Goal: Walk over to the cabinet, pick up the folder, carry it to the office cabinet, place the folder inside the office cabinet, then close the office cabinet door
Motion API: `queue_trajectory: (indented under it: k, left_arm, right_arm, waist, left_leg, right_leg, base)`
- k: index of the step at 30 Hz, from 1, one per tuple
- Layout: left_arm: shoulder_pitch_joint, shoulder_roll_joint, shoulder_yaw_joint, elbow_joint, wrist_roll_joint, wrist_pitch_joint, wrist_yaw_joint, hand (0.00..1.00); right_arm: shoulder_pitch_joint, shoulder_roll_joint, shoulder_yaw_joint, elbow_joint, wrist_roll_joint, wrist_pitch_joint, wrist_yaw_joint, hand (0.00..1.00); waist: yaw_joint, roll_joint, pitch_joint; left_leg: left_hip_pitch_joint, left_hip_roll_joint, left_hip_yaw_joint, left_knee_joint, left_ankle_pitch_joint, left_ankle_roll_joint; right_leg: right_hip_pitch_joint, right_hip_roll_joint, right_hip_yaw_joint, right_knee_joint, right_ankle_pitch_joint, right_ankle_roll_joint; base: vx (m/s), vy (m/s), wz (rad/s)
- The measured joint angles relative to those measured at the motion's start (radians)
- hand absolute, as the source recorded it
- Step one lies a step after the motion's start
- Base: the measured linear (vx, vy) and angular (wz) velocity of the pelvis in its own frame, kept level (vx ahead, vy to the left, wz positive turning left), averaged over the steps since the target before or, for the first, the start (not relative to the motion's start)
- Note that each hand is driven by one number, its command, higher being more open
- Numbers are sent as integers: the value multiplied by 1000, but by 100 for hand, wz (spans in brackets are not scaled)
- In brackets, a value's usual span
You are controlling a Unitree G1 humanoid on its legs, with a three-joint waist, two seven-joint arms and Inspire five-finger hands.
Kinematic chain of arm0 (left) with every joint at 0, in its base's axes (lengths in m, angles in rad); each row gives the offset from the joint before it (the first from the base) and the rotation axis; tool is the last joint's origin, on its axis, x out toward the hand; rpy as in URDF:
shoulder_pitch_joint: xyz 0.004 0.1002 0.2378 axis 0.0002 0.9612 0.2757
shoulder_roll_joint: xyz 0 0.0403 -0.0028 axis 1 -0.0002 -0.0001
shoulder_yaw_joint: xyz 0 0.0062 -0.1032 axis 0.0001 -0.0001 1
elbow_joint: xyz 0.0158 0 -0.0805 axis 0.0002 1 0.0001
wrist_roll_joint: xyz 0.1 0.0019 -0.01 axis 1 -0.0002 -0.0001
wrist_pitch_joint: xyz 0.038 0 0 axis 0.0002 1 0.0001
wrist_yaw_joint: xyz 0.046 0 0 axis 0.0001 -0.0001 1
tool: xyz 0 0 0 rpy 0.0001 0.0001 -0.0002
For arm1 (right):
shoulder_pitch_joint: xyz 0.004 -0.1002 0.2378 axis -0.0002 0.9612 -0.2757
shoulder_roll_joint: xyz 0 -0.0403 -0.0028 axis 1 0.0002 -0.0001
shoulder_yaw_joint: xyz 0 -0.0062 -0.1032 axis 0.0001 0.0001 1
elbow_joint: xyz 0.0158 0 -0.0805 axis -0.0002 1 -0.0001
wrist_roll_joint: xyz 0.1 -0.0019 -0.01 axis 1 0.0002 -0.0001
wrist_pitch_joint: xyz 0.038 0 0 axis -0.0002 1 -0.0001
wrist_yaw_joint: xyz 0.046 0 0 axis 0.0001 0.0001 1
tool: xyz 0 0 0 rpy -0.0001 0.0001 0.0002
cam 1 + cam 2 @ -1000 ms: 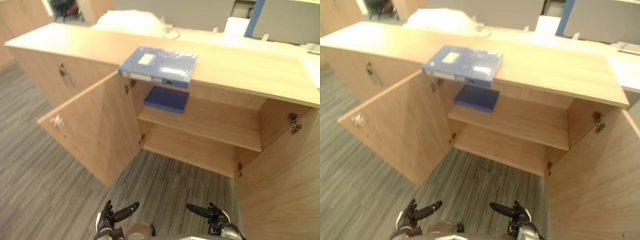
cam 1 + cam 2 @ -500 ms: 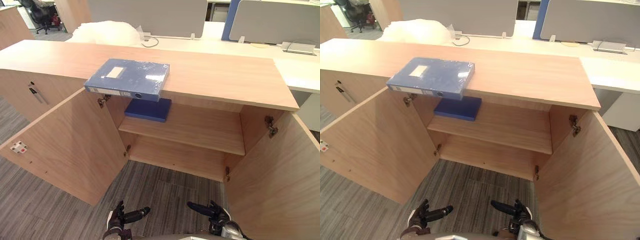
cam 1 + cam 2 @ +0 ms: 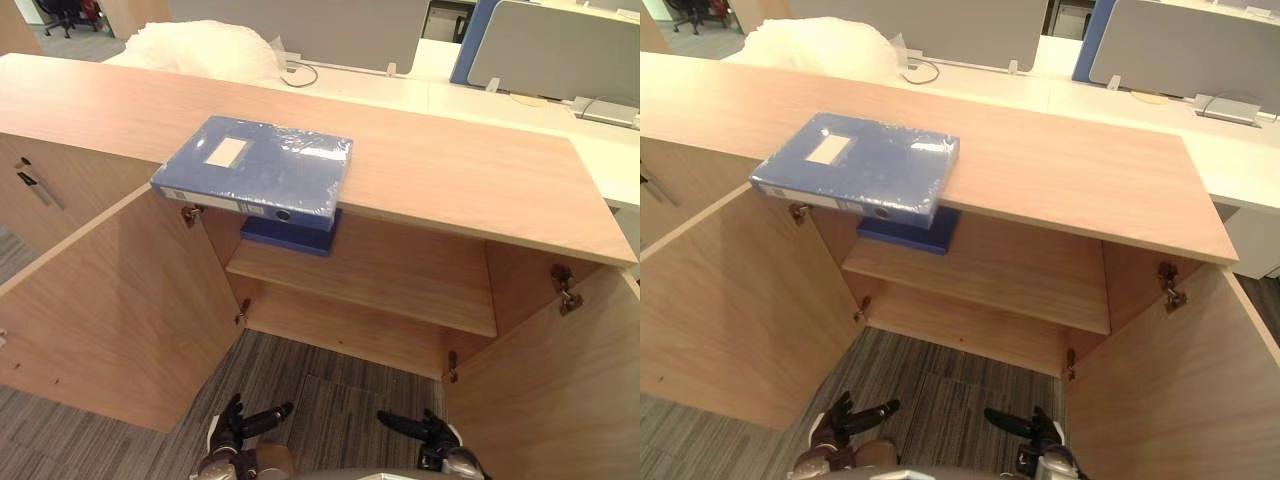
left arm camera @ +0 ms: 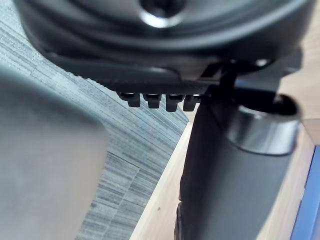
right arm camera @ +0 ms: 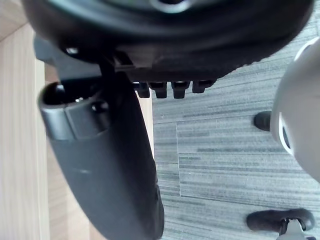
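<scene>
Left eye view: the blue folder [image 3: 255, 170] lies flat on the cabinet [image 3: 470, 180] top, with its near edge overhanging. A second folder [image 3: 290, 233] lies on the shelf [image 3: 400, 272] beneath it.

Right eye view: the left hand [image 3: 835, 425] and right hand [image 3: 1030, 430] hang low over the carpet [image 3: 940, 395], empty.

Left wrist view: the fingers [image 4: 160, 101] are straight, in a row.

Right wrist view: the fingers [image 5: 172, 89] are straight too.

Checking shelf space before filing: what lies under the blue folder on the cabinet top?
Below the folder, on the cabinet's upper shelf, lies a dark blue flat item. Its front edge shows; the folder and cabinet top hide the rest.
</scene>
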Motion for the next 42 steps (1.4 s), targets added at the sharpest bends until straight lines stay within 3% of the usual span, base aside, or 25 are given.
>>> queue_trajectory:
  k: [3,8,13,16,22,29,35,42]
  left_arm:
    - [-7,16,-2,50,-45,-1,-1,100]
    - [20,30,-79,25,-192,12,-19,100]
    - [198,-9,-130,-364,-437,27,-38,100]
    - [232,-28,-128,-490,-582,27,-37,100]
    - [274,-55,-94,-680,-619,6,15,100]
    - [294,-110,-4,-810,-369,-13,150,100]
    - [304,-122,-8,-1018,-199,-14,238,100]
    - [285,-104,-61,-1162,262,-12,401,100]
  right_arm:
    - [1,1,-4,13,0,0,7,100]
    - [-4,-8,-10,36,-2,-1,24,100]
    - [17,-34,2,36,4,2,26,100]
    - [45,-55,5,36,2,11,26,100]
    - [72,-70,10,22,-1,17,25,100]
    - [101,-62,12,-6,-3,20,10,100]
    - [116,-35,14,-9,-3,20,1,100]
    - [111,-34,43,10,-3,9,-33,100]
  waist:
    - [-1,2,-8]
    - [-6,18,-23]
    - [-6,15,-26]
    - [-6,29,-35]
    - [-5,31,-45]
    - [3,24,-69]
    - [20,-12,-90]
    - [17,-12,-99]
  left_leg:
    - [81,-53,21,-86,19,28]
    - [134,-91,24,-217,81,42]
    - [146,-102,20,-310,142,44]
    - [160,-104,23,-360,173,44]
    - [177,-103,24,-396,189,33]
    - [173,-99,24,-395,192,36]
    - [170,-93,24,-394,187,32]
    - [173,-91,28,-388,179,27]
  right_leg:
    - [46,-44,21,-25,14,23]
    - [41,-74,31,-33,23,36]
    - [14,-75,34,-41,28,43]
    - [10,-72,50,-59,41,45]
    - [9,-68,67,-76,49,51]
    - [12,-59,71,-91,51,51]
    - [12,-51,78,-97,51,50]
    - [14,-49,90,-99,50,49]
  base:
    - [133,143,2]
    - [43,44,3]
    - [-19,-4,1]
    - [-70,11,-5]
    - [-67,11,-5]
    - [7,-7,-1]
    - [17,-8,0]
    - [-11,-1,-2]
